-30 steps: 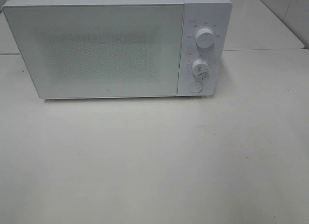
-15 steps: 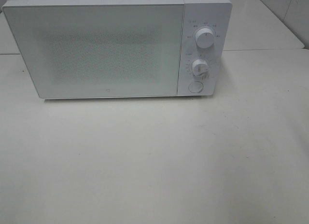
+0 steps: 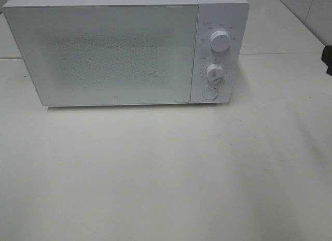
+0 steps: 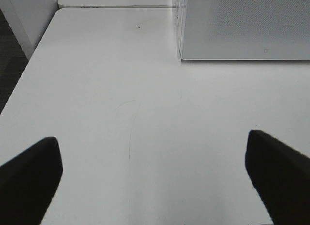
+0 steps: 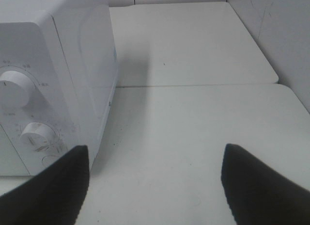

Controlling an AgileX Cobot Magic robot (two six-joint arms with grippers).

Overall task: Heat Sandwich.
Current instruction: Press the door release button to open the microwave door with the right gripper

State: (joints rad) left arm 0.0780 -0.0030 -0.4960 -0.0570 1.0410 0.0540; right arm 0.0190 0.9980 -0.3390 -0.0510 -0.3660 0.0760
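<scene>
No view shows the sandwich. A white microwave (image 3: 104, 54) stands at the back of the table with its door shut; its frosted door hides the inside. My left gripper (image 4: 152, 179) is open over bare tabletop, in front of the microwave's (image 4: 242, 26) left front corner, with nothing between its fingers (image 4: 29, 179). My right gripper (image 5: 155, 186) is open and empty to the right of the microwave (image 5: 63, 65), near its control panel. A dark part of the right arm (image 3: 328, 59) shows at the right edge of the exterior view.
The control panel carries an upper knob (image 3: 220, 42), a lower knob (image 3: 214, 72) and a round button (image 3: 209, 93). The white table (image 3: 166, 173) spreads out in front. A second table (image 5: 184, 40) adjoins behind, and a wall (image 5: 286, 36) rises on the right.
A dark part of the right arm has come into the right edge of the exterior view. The microwave has not moved.
</scene>
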